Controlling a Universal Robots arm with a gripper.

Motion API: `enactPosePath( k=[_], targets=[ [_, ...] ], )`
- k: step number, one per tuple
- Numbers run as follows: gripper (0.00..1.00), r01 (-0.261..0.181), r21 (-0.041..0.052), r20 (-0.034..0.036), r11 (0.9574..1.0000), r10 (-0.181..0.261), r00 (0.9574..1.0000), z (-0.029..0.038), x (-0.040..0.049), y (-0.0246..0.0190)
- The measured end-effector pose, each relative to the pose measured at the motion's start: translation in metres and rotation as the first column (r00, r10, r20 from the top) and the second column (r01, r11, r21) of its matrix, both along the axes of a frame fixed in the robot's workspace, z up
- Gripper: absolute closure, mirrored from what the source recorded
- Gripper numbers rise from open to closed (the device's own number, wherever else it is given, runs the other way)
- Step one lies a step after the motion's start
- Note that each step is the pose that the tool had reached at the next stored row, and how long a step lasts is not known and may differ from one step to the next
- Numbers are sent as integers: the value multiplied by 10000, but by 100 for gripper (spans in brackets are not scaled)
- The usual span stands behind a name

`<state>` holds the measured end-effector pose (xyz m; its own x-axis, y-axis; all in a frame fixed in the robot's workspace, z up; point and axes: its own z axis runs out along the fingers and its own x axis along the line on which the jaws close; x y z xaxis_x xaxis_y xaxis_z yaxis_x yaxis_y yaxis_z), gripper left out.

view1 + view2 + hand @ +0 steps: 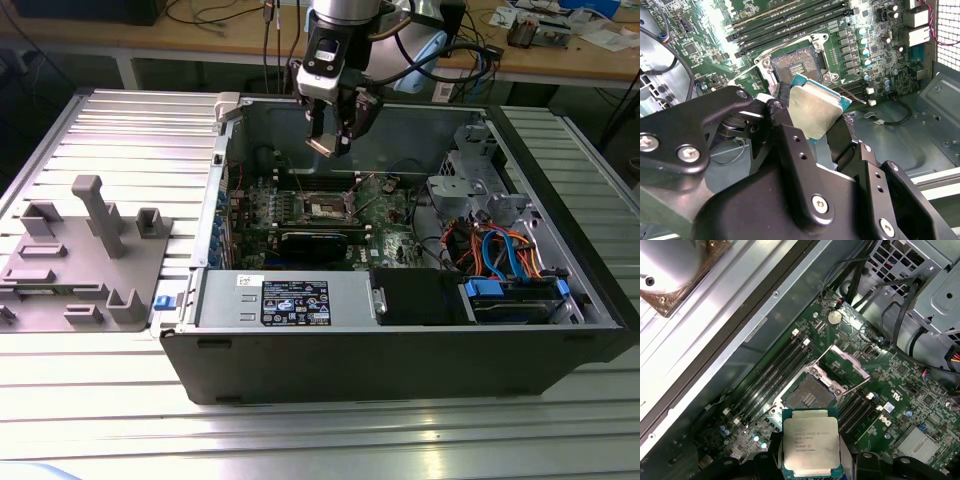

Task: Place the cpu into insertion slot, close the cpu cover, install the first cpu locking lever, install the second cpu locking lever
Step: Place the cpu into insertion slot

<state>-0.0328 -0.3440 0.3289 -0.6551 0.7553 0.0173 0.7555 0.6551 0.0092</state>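
Observation:
My gripper [328, 135] hangs above the open computer case and is shut on the cpu [322, 146]. In both wrist views the cpu [815, 107] [810, 445] is a flat square chip with a silver top, pinched by its edges between black fingers [785, 127]. The insertion slot [810, 392] [795, 62] [325, 207] lies bare on the green motherboard below the chip, with its dark contact field showing. The cpu cover [860, 369], a thin silver frame, stands raised on the far side of the socket. The chip is well clear of the socket.
Long black memory slots [777, 365] flank the socket. A black card [315, 243] and a labelled power supply [290, 300] sit nearer the case front. A drive cage with blue and orange cables [505, 260] fills the exterior view's right. A grey fixture tray [90, 250] lies outside the case.

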Motion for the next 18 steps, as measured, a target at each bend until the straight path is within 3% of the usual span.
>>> enactPosePath(
  k=[18],
  targets=[
    [46, 226, 0, -1, 9997, -226, 9997, 0, 0, 0]
  ],
)
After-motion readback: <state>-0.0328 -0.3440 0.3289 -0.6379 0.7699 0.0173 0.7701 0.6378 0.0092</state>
